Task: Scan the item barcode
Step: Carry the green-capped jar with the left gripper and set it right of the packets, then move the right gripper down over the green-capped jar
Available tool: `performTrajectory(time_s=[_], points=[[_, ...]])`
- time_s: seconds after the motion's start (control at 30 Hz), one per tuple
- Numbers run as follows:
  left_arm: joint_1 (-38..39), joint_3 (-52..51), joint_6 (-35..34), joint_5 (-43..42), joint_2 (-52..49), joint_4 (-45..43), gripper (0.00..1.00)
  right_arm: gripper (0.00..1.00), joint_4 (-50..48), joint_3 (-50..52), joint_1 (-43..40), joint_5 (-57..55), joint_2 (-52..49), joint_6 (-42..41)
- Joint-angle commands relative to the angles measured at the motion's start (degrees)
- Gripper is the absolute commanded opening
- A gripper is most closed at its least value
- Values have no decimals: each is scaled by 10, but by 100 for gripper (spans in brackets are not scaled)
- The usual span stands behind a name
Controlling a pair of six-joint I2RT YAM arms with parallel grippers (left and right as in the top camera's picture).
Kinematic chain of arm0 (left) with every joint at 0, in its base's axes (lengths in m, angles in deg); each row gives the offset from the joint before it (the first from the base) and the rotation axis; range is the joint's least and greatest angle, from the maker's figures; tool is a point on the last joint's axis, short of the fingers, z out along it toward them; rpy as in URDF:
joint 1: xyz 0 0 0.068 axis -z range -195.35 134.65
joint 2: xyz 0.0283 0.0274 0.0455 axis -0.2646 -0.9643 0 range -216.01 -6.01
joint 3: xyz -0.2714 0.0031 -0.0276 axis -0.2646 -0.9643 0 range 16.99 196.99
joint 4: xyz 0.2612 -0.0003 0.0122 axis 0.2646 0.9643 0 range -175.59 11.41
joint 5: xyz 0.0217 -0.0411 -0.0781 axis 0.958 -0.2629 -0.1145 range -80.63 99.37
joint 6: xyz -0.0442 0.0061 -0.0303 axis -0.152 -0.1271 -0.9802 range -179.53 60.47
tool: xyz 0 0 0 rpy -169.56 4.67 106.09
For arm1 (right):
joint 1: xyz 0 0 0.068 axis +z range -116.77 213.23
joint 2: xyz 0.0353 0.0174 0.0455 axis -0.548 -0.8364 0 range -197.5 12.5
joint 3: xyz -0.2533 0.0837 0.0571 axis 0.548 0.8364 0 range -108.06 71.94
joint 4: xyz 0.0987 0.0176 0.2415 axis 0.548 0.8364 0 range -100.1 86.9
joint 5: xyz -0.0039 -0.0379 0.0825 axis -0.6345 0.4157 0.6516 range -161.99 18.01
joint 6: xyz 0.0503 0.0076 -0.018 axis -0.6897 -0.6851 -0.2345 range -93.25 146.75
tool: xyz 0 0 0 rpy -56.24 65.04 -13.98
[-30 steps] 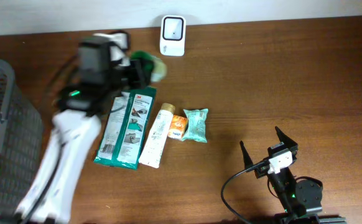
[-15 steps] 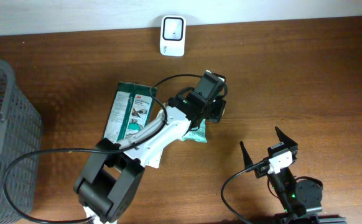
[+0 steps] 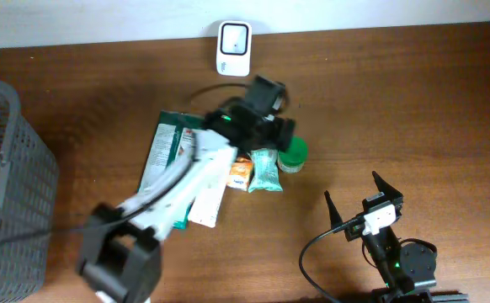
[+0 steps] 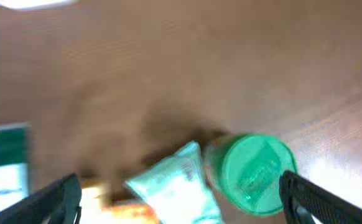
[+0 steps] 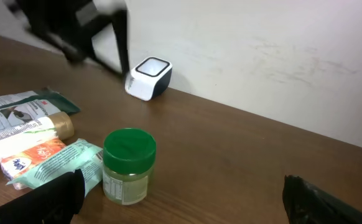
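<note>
**Green-lidded clear plastic jar stands upright, unheld**

Seen from overhead, the jar rests on the brown wooden table, just beside a mint-green foil pouch, at the pouch's 3 o'clock. The left gripper, blurred, hovers at the jar's 10 o'clock. Its fingers are spread wide and pinch nothing. The white box-shaped barcode scanner sits well apart at the jar's 11 o'clock, near the table's far edge. At the jar's 5 o'clock the right gripper waits with its fingers splayed and empty. An orange-and-white sachet lies at the pouch's 9 o'clock, touching it.
</note>
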Motion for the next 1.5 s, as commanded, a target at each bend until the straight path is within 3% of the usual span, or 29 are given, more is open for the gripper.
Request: performTrajectory(time_s=[0.0, 0.13, 0.2, 0.37, 1.33, 1.4, 1.47], points=[[-98, 24, 13, 4, 93, 53, 99, 98, 3, 3, 3, -1, 4, -2], [-257, 24, 157, -97, 114, 109, 99, 98, 3, 3, 3, -1, 4, -2], [-380, 24, 223, -134, 114, 141, 100, 98, 3, 3, 3, 0, 4, -2], [-468, 24, 252, -142, 111, 151, 99, 98, 3, 3, 3, 0, 4, -2], [-474, 24, 252, -142, 111, 152, 99, 98, 1, 3, 3, 6, 4, -2], [-474, 24, 252, -142, 111, 152, 99, 98, -24, 2, 3, 101, 4, -6], [-474, 24, 252, -142, 111, 152, 99, 98, -24, -23, 3, 129, -5, -72]])
